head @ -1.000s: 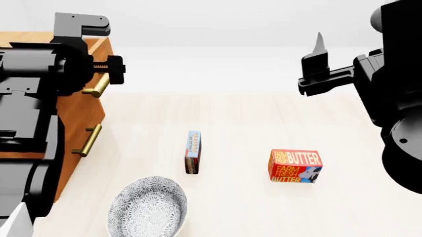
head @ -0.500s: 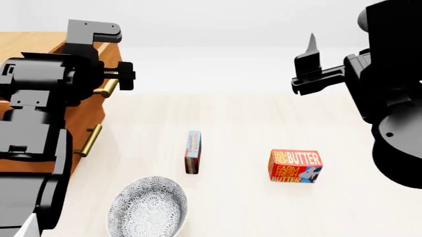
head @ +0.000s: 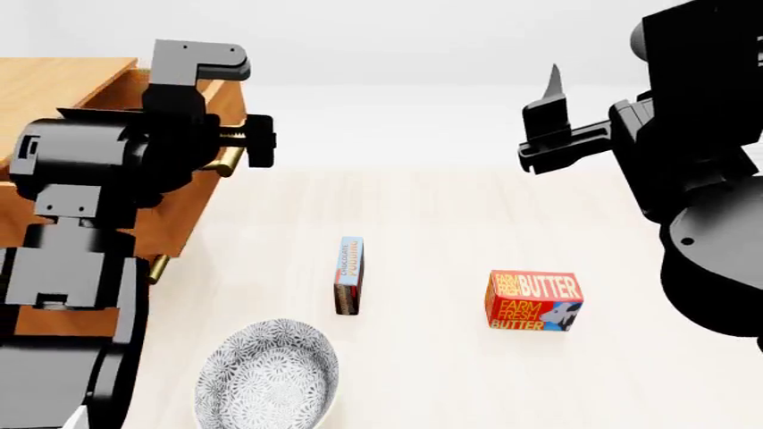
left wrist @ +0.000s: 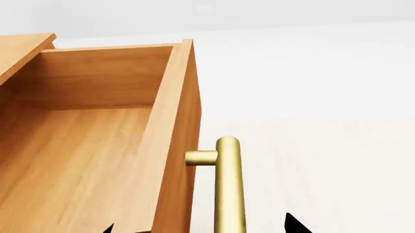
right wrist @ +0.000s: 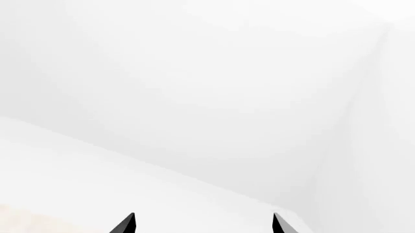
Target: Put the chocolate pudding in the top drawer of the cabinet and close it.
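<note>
top drawer (left wrist: 97, 145) pulled open at the left of the left wrist view, wooden floor bare, brass bar handle (left wrist: 228, 189) running down just outside its front panel. left gripper (left wrist: 198, 227) right there at the handle, tips spread wide either side of the bar, clamped on nothing. in the head view, bulky black left arm covering most of the cabinet (head: 71, 85) at upper left, only a stub of handle peeking out.

chocolate pudding (head: 349, 275) standing on edge at centre frame on the pale table (head: 477, 375), well apart from the drawer. farm fresh butter box (head: 533, 301) off to its right, patterned bowl (head: 267, 375) below and left, near the pudding.

right gripper (right wrist: 202, 225) raised at upper right, tips parted, facing blank white wall.
</note>
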Available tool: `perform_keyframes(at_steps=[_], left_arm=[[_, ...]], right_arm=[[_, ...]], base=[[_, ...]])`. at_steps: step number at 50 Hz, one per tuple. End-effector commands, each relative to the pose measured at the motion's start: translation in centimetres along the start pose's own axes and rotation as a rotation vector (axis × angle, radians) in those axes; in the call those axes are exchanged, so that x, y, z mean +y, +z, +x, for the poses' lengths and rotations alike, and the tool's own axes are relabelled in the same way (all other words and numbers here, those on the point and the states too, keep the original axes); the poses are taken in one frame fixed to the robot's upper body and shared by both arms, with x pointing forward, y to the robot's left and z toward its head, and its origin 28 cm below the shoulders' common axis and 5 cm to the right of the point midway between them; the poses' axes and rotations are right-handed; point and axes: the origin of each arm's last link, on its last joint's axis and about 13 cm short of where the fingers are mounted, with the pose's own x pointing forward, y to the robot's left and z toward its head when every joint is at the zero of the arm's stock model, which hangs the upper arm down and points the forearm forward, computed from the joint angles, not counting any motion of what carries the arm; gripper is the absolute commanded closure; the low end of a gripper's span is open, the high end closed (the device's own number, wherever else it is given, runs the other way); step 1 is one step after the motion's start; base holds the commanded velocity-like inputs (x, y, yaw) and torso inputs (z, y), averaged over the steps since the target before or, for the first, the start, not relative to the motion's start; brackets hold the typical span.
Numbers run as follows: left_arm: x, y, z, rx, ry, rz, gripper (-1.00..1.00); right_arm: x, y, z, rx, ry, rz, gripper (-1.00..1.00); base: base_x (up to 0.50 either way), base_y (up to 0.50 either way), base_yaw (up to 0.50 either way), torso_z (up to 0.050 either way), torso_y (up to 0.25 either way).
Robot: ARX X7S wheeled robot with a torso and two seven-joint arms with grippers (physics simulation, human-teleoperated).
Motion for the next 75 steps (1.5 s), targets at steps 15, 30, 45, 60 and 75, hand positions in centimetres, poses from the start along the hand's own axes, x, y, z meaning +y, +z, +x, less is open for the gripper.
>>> perform_keyframes(at_steps=[15,30,45,60,75], left_arm=[[-2.9,-4.2,0.5,0.099,-0.214,-0.024,-1.00],[-5.0,-4.9,-0.4,0.099,-0.303,0.013,-1.00],[-6.7,-4.8,-2.3,0.078,-0.389,0.052,-1.00],[-8.6,-4.2,-4.6,0.045,-0.492,0.085,-1.00],[-7.9,-0.7,-5.8,-0.156,-0.372,0.066,-1.00]], right_arm=[[0.1,0.1,-0.1,-0.004,0.001,-0.006,-1.00],[0.1,0.0,0.0,-0.001,0.003,-0.005,-1.00],[0.1,-0.1,0.0,-0.001,0.003,-0.006,-1.00],[0.1,-0.2,0.0,0.000,0.004,-0.002,-1.00],[0.0,-0.1,-0.2,-0.004,0.003,0.004,-1.00]], base=[[0.00,0.00,0.00,0.000,0.000],[0.00,0.00,0.01,0.000,0.000],[0.00,0.00,0.01,0.000,0.004],[0.00,0.00,0.01,0.000,0.001],[0.00,0.00,0.00,0.000,0.002]])
